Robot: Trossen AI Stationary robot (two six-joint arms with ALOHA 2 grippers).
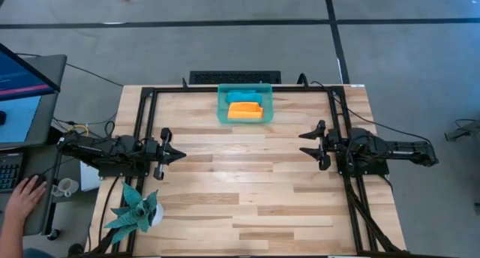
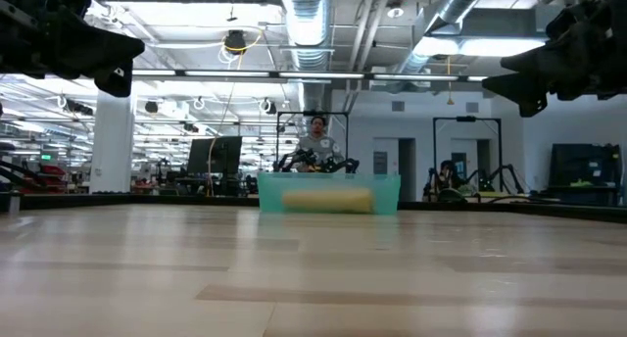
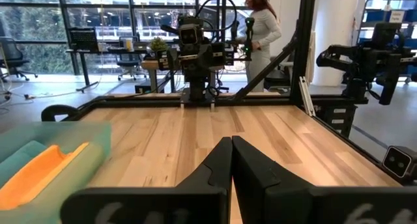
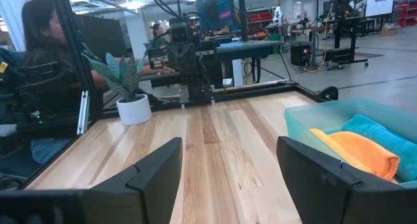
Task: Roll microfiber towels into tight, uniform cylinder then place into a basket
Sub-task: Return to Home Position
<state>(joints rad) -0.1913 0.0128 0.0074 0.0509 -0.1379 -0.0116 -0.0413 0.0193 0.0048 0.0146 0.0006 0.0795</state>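
Both microfiber towels were seen rolled and lying inside the basket (image 1: 221,108), which was placed at the far middle edge of the table (image 1: 247,202). The teal-blue towel (image 1: 241,97) was laid along the basket's far side and the orange towel (image 1: 245,112) just beside it on the near side, the two rolls touching. In the low view a pale roll was made out through the translucent front wall.

The left pincer (image 1: 180,154) was held above the table's left side, well apart from the basket, its two fingers pressed together with nothing between them, as shown in the left wrist view. The right pincer (image 1: 302,142) was held above the right side, facing the left one across the bare wood, its fingers spread wide and empty.

A teal spiky plant figure (image 1: 135,211) in a white pot was set at the table's near left corner. A person's hand (image 1: 24,196) was seen beyond the table's left edge.
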